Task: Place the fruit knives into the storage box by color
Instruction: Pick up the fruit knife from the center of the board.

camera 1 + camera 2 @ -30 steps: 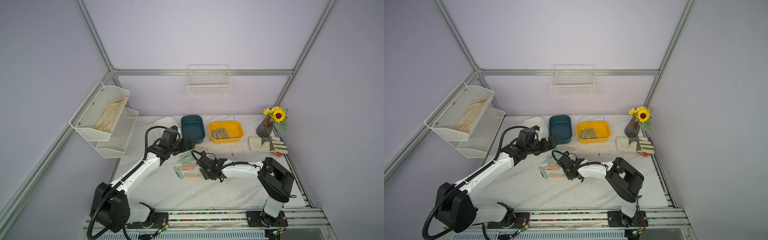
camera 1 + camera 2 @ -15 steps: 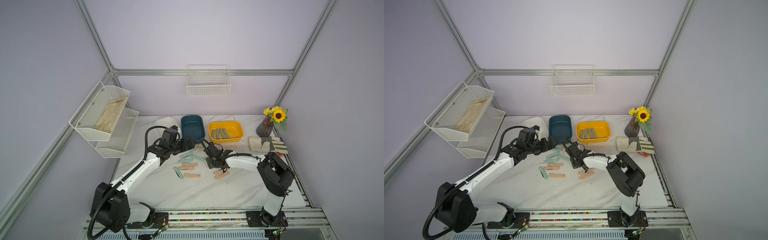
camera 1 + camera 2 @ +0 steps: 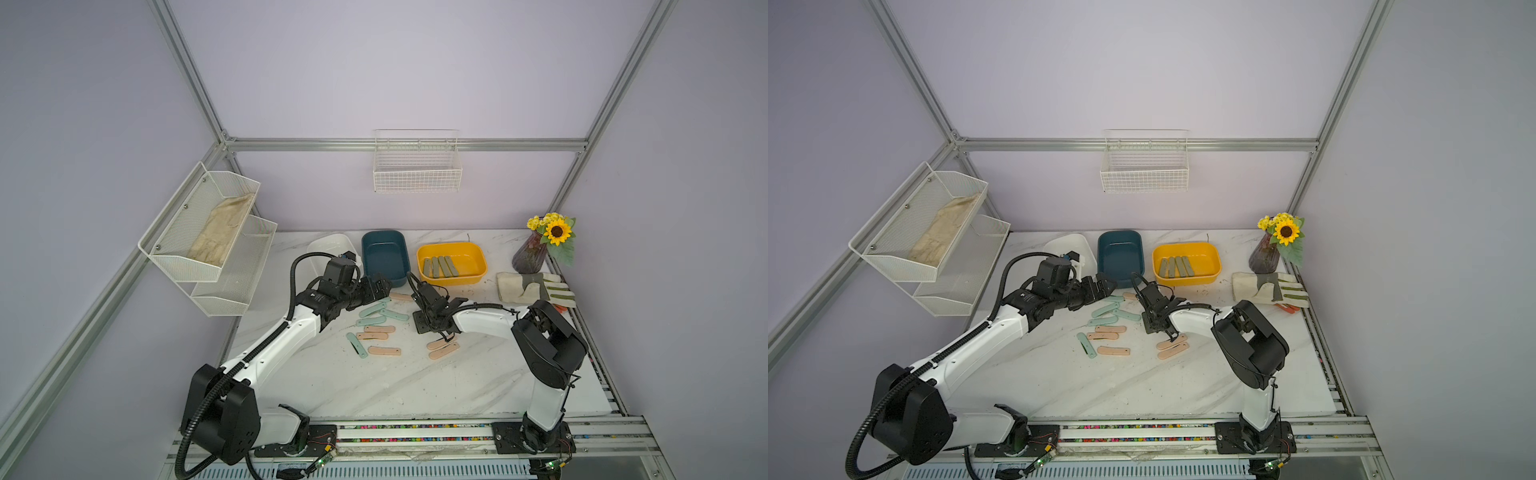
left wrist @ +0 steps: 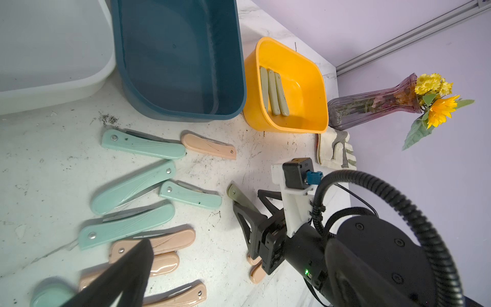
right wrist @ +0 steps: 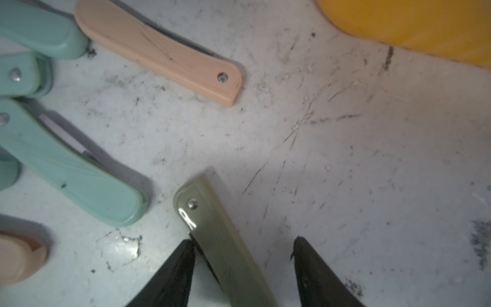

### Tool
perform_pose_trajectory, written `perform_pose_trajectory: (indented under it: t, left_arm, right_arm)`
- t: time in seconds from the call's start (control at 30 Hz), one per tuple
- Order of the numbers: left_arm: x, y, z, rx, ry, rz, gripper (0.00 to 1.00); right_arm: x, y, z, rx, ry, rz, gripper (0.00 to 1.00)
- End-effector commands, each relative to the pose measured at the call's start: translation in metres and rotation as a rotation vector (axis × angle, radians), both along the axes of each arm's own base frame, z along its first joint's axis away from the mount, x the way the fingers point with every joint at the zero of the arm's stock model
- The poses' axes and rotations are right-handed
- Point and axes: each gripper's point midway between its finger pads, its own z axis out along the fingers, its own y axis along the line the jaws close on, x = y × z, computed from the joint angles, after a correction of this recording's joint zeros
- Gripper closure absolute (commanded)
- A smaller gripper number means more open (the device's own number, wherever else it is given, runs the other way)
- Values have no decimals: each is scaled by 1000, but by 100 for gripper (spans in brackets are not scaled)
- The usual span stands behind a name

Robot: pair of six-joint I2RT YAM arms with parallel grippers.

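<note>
Now: olive knife between parted fingers

The right gripper (image 5: 243, 247) sits low over the table. Its two black, wedge-shaped fingers stand apart on either side of an olive knife (image 5: 220, 239). One fingertip (image 5: 183, 257) touches the knife's edge and the other is clear of it. The knife is a flat, glossy plastic bar with a rounded corner and a metal rivet.

Just beyond lie a matte peach knife (image 5: 159, 50) and several mint knives (image 4: 143, 144), with steel blade edges showing along some of the folded handles. The left gripper (image 3: 384, 286), jaws wide apart, hangs above the mint ones.

Behind stand a smooth blue box (image 4: 180, 53) and a yellow box (image 4: 305, 79) holding more olive knives (image 3: 440, 267) side by side. The white marble table (image 3: 395, 386) is scuffed and speckled with dark grit.
</note>
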Motion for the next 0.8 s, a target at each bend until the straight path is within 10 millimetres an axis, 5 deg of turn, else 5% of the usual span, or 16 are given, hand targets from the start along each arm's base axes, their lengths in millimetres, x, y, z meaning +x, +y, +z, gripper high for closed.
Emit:
perform_pose_trajectory:
  t: [0.0,0.33,0.77]
  left_arm:
    - [-3,0,-5,-14,3,-5,0]
    - [-2,-1,-5,-17,4,-5,0]
    - [-1,-4,-5,-28,3,-14,0]
  right_arm:
    - [-1,-11,-17,-37,50,-22,48]
    - [-2,-15,-14,8,77,-43,54]
    - [-31,-13,-18,-1,131,-14,55]
